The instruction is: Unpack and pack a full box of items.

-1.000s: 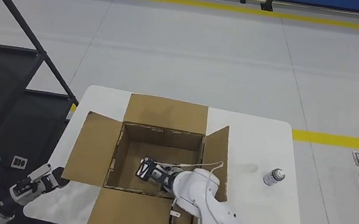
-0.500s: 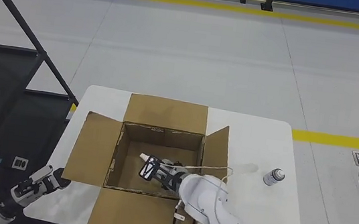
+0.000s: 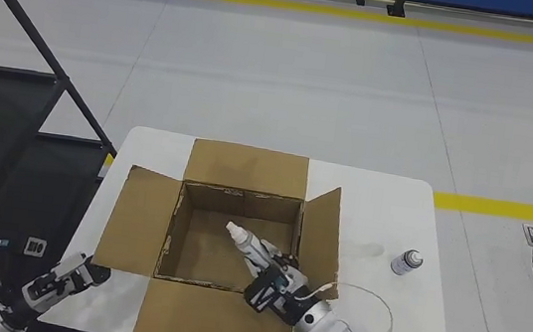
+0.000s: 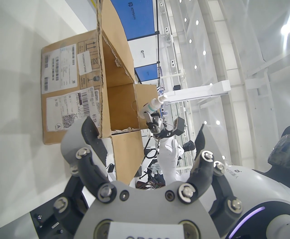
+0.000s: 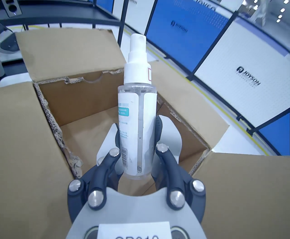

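Right gripper (image 5: 138,129) pinches the lower body of the clear spray bottle (image 5: 133,108) above the open cardboard box (image 5: 74,95); bottle likely light, rigid, slick plastic, so grip the mid-body, not the nozzle; left gripper (image 4: 145,131) spread, empty.

A white surface (image 3: 382,205) carries an open cardboard box (image 3: 246,169). A small can (image 3: 406,262) stands apart from it.

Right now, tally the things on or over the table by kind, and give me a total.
cardboard box: 1
spray bottle: 1
metal can: 1
Total: 3
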